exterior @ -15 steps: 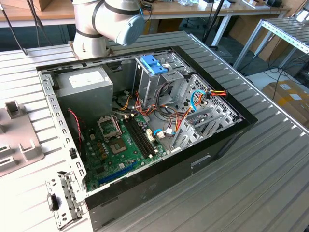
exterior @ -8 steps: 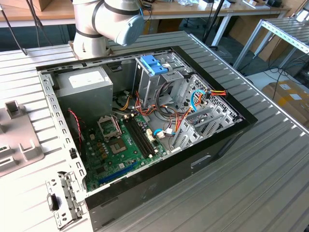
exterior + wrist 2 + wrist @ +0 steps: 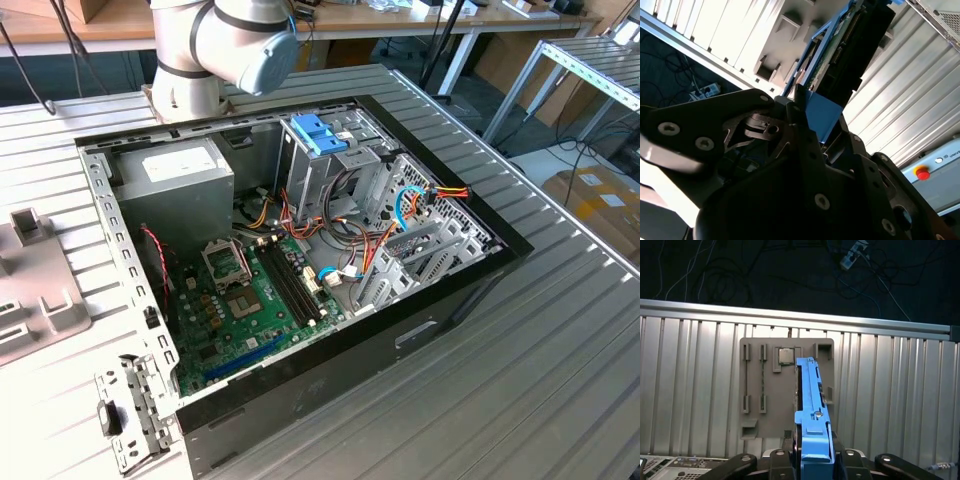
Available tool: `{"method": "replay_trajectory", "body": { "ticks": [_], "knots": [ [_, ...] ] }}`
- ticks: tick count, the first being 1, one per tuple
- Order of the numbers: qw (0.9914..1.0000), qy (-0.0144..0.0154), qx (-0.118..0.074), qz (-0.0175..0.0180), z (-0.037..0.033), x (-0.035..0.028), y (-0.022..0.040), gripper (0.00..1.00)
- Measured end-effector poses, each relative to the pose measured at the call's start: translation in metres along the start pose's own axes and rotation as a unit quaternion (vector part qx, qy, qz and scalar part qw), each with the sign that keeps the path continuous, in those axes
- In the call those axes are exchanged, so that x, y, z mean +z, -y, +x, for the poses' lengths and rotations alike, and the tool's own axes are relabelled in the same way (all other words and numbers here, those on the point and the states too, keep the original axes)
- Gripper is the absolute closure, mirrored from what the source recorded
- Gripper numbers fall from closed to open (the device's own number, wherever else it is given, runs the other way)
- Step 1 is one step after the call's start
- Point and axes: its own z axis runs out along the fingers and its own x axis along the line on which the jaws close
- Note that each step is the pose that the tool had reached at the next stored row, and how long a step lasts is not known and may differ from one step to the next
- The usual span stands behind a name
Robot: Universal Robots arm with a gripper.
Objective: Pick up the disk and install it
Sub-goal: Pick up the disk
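The disk (image 3: 812,405) stands on edge, its blue rail up, clamped between the dark fingers (image 3: 780,462) and held above the ribbed surface (image 3: 690,390). Below it lies a grey slotted tray (image 3: 755,385). Pickup looks done and installing has not begun. Seating it would likely call for lining the rails up with the drive cage (image 3: 330,170) in the open computer case (image 3: 150,330). The fingertips' hold is cut off, the disk's dark body shows edge-on, and the arm (image 3: 230,40) runs out of the exterior view.
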Motion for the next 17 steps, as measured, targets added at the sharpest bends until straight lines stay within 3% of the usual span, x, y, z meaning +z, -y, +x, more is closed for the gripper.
{"method": "replay_trajectory", "body": {
  "ticks": [4, 17],
  "knots": [
    [1.00000, 0.0000, 0.000, 0.0000, -0.0006, 0.0017, -0.0096, 0.63],
    [1.00000, 0.0000, 0.000, 0.0000, -0.0015, 0.0056, -0.0249, 0.63]
  ]
}}
